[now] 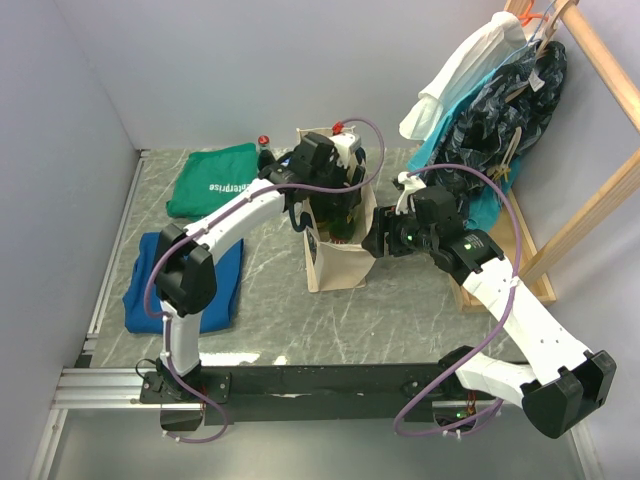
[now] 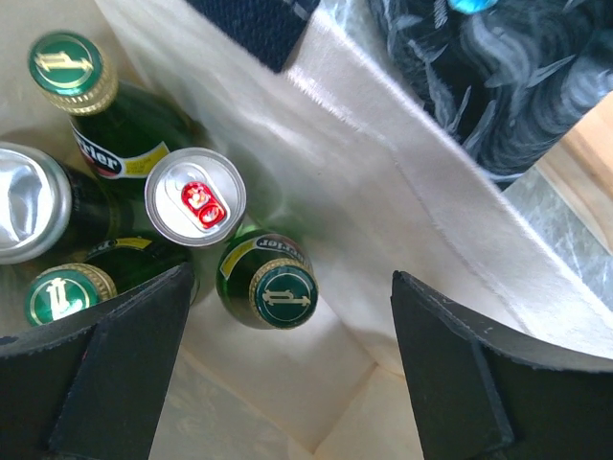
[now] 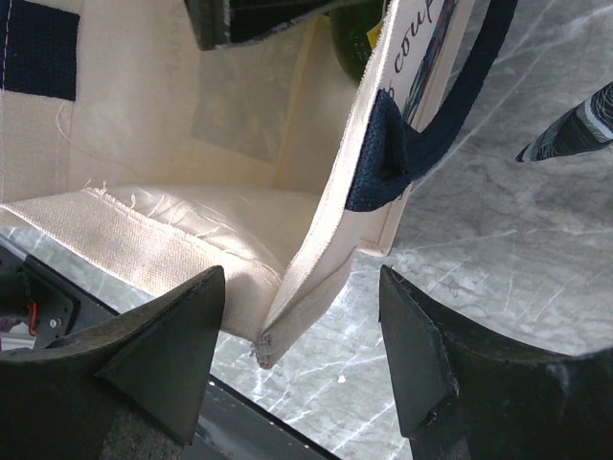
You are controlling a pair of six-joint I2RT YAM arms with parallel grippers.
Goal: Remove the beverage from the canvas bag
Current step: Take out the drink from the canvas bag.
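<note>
The cream canvas bag [image 1: 335, 262] stands upright mid-table with dark navy handles [image 3: 412, 144]. My left gripper [image 1: 330, 208] hangs in its mouth, open. The left wrist view looks down inside: a green bottle with a green cap [image 2: 283, 295] sits between and below the open left gripper [image 2: 292, 278], beside a silver can with a red tab [image 2: 195, 196], two more green bottles [image 2: 67, 62] and a crumpled silver can [image 2: 29, 201]. My right gripper [image 1: 372, 238] is at the bag's right side, open. In the right wrist view the bag's rim corner [image 3: 287, 316] lies between the gripper's [image 3: 302, 278] spread fingers, untouched.
A folded green cloth [image 1: 215, 180] and a blue cloth [image 1: 185, 280] lie left of the bag. A wooden rack [image 1: 600, 200] with hanging bags [image 1: 490, 100] stands at the right. A small red-capped item [image 1: 264, 141] sits at the back.
</note>
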